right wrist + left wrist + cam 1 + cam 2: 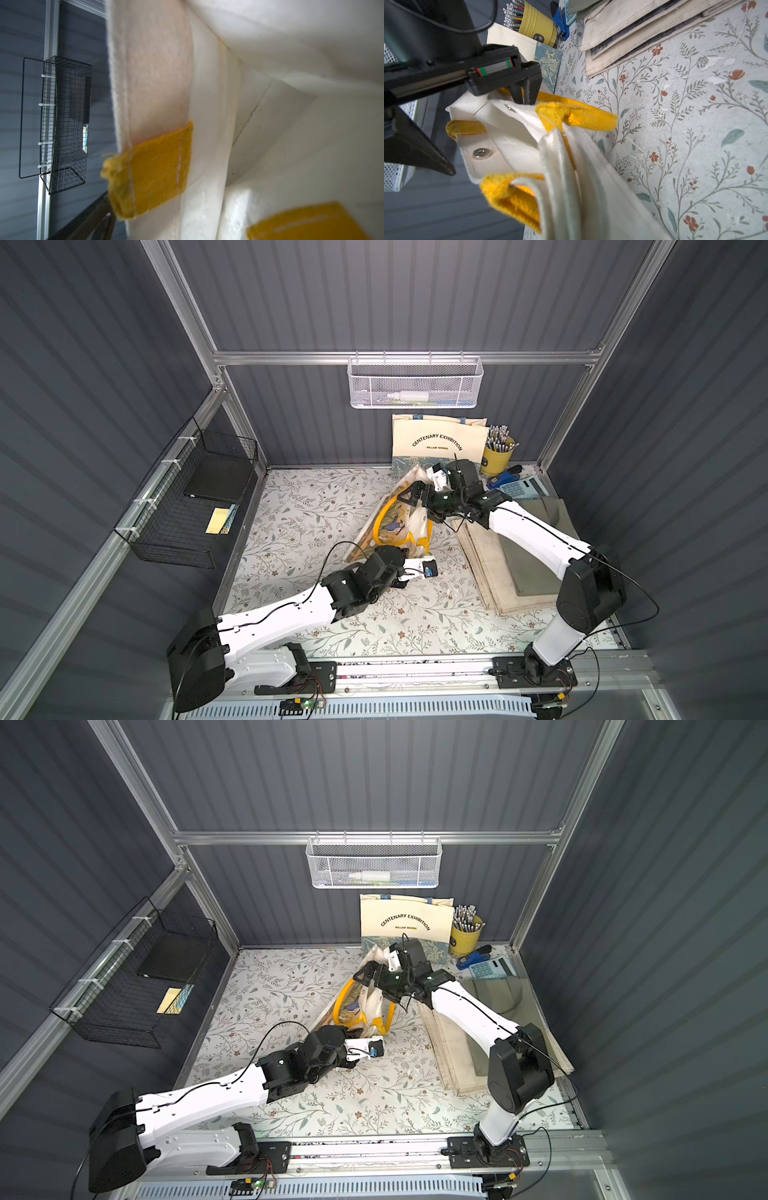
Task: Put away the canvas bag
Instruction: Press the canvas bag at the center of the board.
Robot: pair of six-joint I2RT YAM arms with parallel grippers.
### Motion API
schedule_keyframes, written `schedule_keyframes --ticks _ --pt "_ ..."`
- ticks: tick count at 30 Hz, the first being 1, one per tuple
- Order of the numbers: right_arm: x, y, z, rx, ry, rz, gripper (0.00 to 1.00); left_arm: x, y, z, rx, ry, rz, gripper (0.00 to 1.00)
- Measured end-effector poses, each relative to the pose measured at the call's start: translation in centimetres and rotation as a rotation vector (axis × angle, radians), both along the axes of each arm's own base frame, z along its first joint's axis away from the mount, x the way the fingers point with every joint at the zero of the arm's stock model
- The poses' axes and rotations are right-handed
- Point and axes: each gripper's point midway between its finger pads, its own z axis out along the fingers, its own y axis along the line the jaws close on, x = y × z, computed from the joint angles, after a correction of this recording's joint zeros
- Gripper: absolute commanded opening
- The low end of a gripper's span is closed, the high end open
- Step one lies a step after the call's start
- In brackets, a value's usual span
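- Left wrist view catches the canvas bag [517,133] with its mouth gaping, yellow handles [577,116] stitched at the rim and a magnetic snap [480,153] on one lip.
- In both top views it sits mid-table on the floral tabletop [311,510], propped up at a tilt.
- At its twelve o'clock rim the right gripper [417,495] has its fingers spread wide and grasps nothing; one fingertip [525,97] is right at the rim.
- At its six o'clock end the left gripper [405,551], mostly tucked under its wrist, is clenched on the bag's bunched cloth.
- On the twelve o'clock wall a white mesh basket [415,364] holds a white bottle [409,396] lying flat.
- On the nine o'clock wall a black wire basket [166,531] holds a flat black object [218,481] and a yellow card [219,520].
- In the one o'clock corner a yellow tin [496,460] is packed with pencils [498,434].
- Beside the tin a printed tote [438,439] stands against the back wall.
- At three o'clock folded bags [494,580] lie stacked.
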Motion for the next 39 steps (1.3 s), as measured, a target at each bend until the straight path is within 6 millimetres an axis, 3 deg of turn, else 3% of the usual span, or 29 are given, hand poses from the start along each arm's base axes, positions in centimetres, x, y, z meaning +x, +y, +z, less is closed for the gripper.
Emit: schedule_keyframes --ticks 10,13,17,21,24,28,35,39 --pt "1.5 -3.5 -0.8 0.048 0.047 -0.142 0.98 -0.7 -0.7 0.2 0.088 -0.097 -0.065 0.00" --pt "1.8 -4.0 -1.1 0.064 0.065 -0.155 0.84 -0.8 -0.6 -0.1 0.112 -0.118 -0.079 0.00" --pt "1.7 -4.5 -2.0 0.069 0.080 -0.171 0.56 -1.0 -0.3 -0.4 0.136 -0.136 -0.093 0.00" --pt "1.5 -5.3 -2.9 0.080 0.097 -0.194 0.40 -1.2 -0.2 -0.5 0.151 -0.151 -0.109 0.00" --pt "1.5 -5.5 -3.2 0.092 0.111 -0.194 0.39 -1.4 -0.3 -0.5 0.163 -0.162 -0.123 0.00" --pt "1.4 -5.5 -3.0 0.096 0.111 -0.181 0.47 -1.7 -0.5 -0.6 0.181 -0.168 -0.140 0.00" --pt "0.9 -5.7 -3.3 0.095 0.131 -0.152 0.38 -2.5 -0.6 -0.6 0.207 -0.177 -0.167 0.00" --pt "0.7 -6.0 -3.6 0.102 0.156 -0.134 0.23 -2.9 -0.7 -0.8 0.224 -0.188 -0.179 0.00"
